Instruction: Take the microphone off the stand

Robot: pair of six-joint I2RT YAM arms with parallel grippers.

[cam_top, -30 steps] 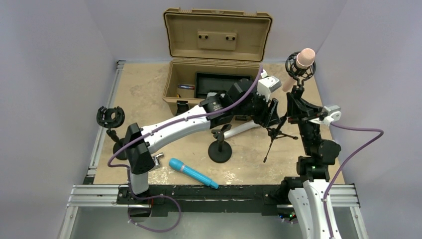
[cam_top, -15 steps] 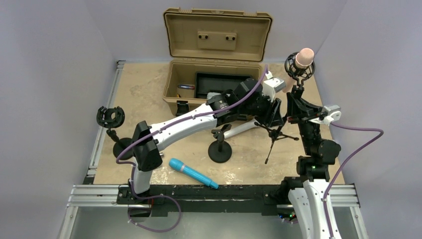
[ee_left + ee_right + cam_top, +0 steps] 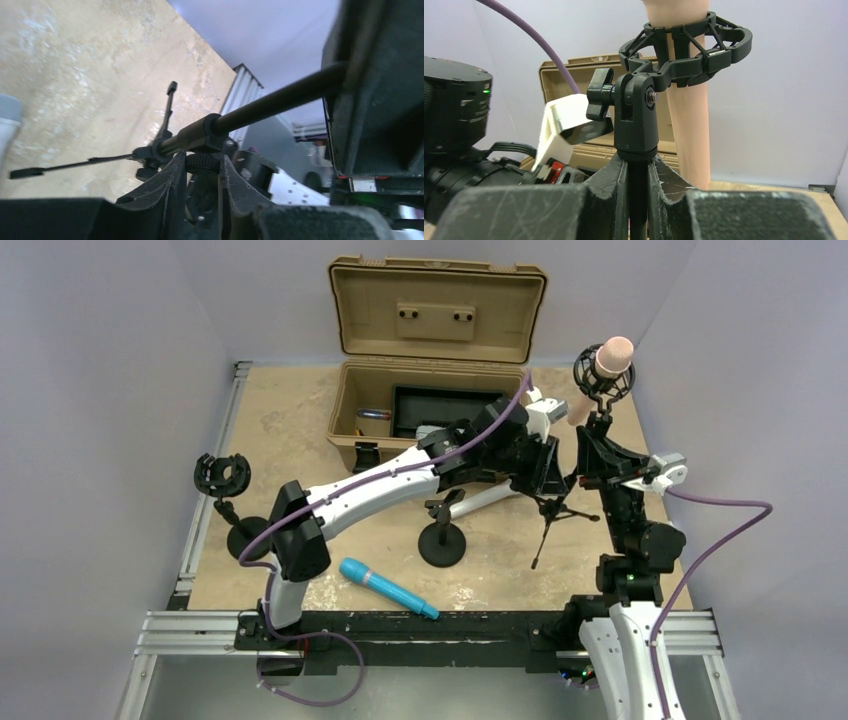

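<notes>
A pink microphone (image 3: 609, 362) sits upright in a black shock mount (image 3: 602, 381) on top of a black tripod stand (image 3: 553, 508) at the table's right. In the right wrist view the microphone (image 3: 687, 125) passes through the mount (image 3: 684, 47). My right gripper (image 3: 638, 172) is shut on the stand's pole just under the mount's swivel; it also shows in the top view (image 3: 592, 447). My left gripper (image 3: 202, 165) is shut on the knurled knob under the pole's collar (image 3: 202, 135), low on the stand; it also shows in the top view (image 3: 550, 462).
An open tan case (image 3: 430, 390) stands at the back. A round-base stand (image 3: 442, 540) and a grey-white microphone (image 3: 490, 498) lie under my left arm. A blue microphone (image 3: 388, 588) lies near the front edge. Another shock-mount stand (image 3: 222, 475) is at the left.
My left arm's elbow has shifted right, settling the gripper at the stand's lower pole. The right arm and the pink microphone have barely moved.
</notes>
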